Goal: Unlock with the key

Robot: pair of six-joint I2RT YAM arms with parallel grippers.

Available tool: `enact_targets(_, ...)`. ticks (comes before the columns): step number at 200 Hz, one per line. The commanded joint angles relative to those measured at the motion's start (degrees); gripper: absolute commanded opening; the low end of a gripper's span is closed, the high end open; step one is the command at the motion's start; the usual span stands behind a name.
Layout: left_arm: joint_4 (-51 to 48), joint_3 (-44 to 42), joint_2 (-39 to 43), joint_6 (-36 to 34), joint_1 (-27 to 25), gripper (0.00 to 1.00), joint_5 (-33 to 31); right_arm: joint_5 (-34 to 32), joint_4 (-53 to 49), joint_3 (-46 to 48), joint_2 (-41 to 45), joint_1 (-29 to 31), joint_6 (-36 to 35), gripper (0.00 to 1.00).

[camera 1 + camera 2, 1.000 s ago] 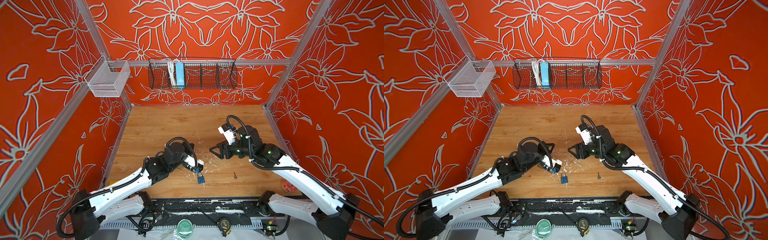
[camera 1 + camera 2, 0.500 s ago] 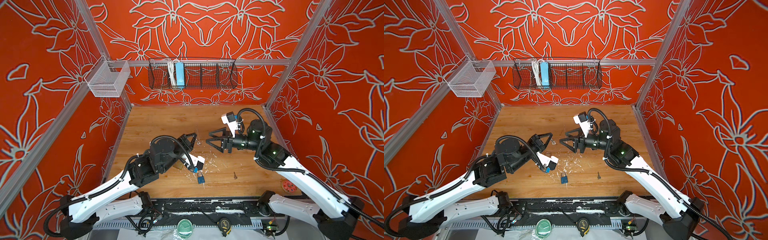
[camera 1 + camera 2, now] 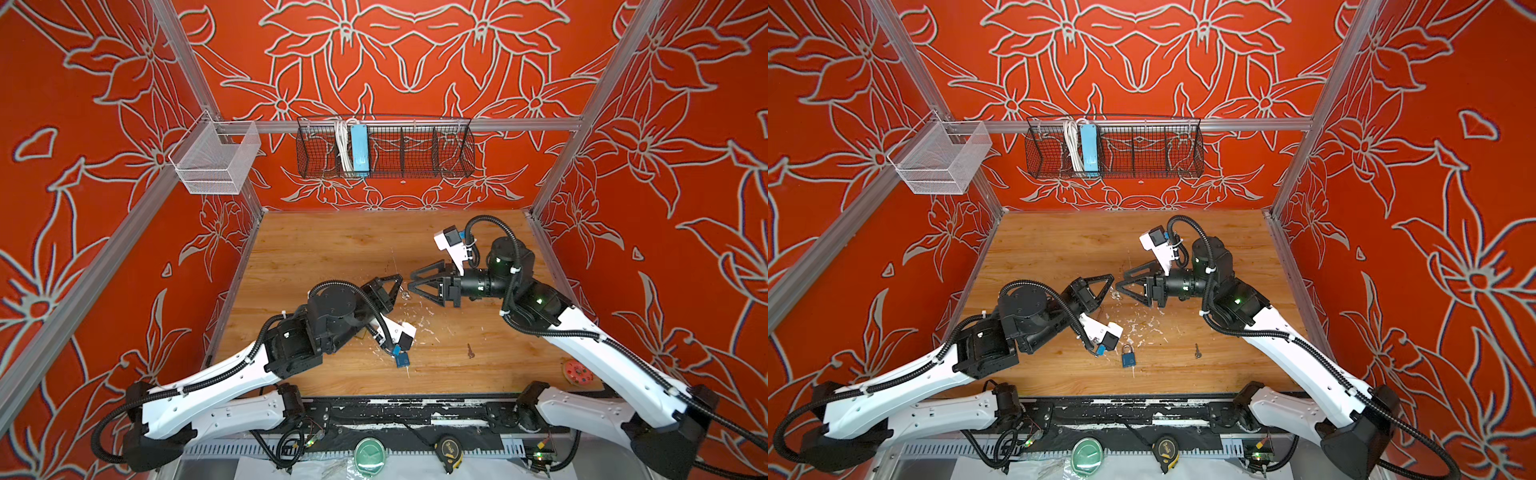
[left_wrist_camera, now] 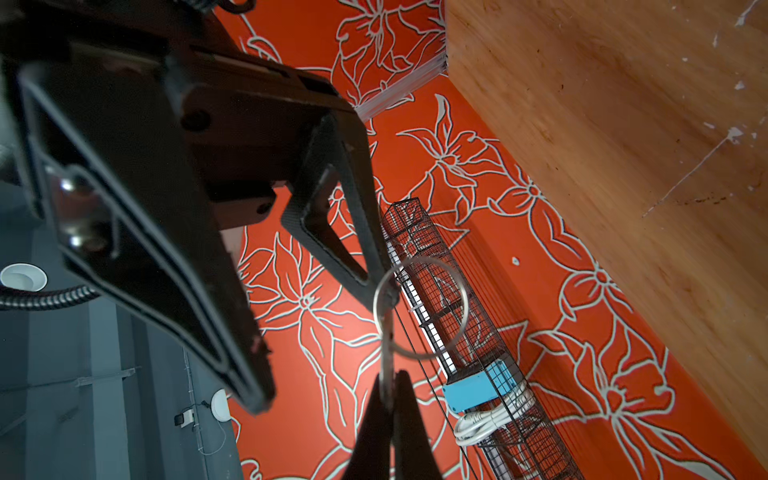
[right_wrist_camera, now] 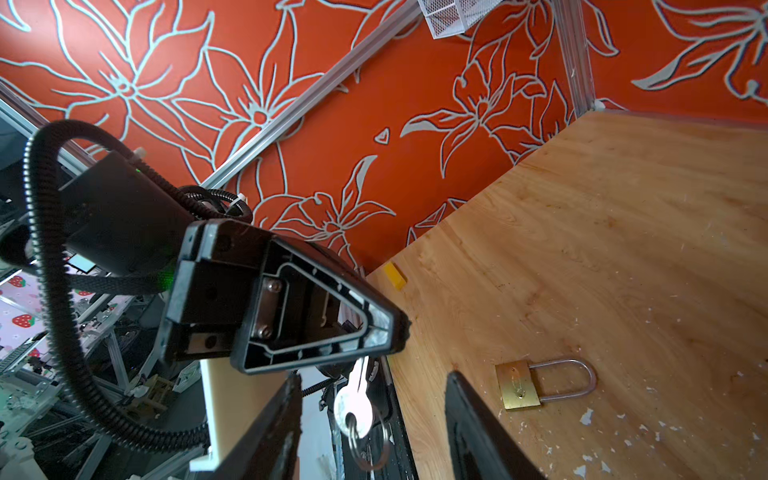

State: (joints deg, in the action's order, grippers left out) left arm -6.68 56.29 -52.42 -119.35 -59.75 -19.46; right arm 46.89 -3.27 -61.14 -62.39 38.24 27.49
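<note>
Holding the key [image 5: 356, 401] clear of the table [image 3: 332, 249], the left gripper [image 3: 399, 281] faced the right gripper [image 3: 410, 281] tip to tip.

The left gripper was pinched tight on the key's blade, so the bow and its key ring [image 4: 419, 307] hung out past the fingertips. In the right wrist view the bow sat in the gap between the right gripper's fingers [image 5: 274, 432], which stood apart with no contact showing on either side. In the left wrist view the ring crossed one right fingertip, but whether it touched could not be told. The padlock [image 3: 1128, 358] lay flat on the wood near the front edge, well apart from both grippers, its shackle looking closed. A second key [image 3: 1197, 351] lay loose on the table to the padlock's right.
</note>
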Motion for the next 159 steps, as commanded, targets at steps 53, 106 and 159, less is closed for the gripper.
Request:
enact_targets(53, 3.35, 1.34, -0.75, -9.8, -1.07, 0.0, -0.4, 8.22, 1.73, -0.52, -2.84, 0.35, 3.24, 0.48)
enact_targets(106, 3.62, 1.56, -0.49, -9.98, -1.16, 0.0, -0.44, 8.93, 0.01, 0.76, -1.24, 0.43, 3.34, 0.45)
enact_targets(159, 3.78, 1.45, -0.05, -10.03, -1.16, 0.0, -0.66, 9.17, -2.26, 0.6, -1.09, 0.43, 3.32, 0.38)
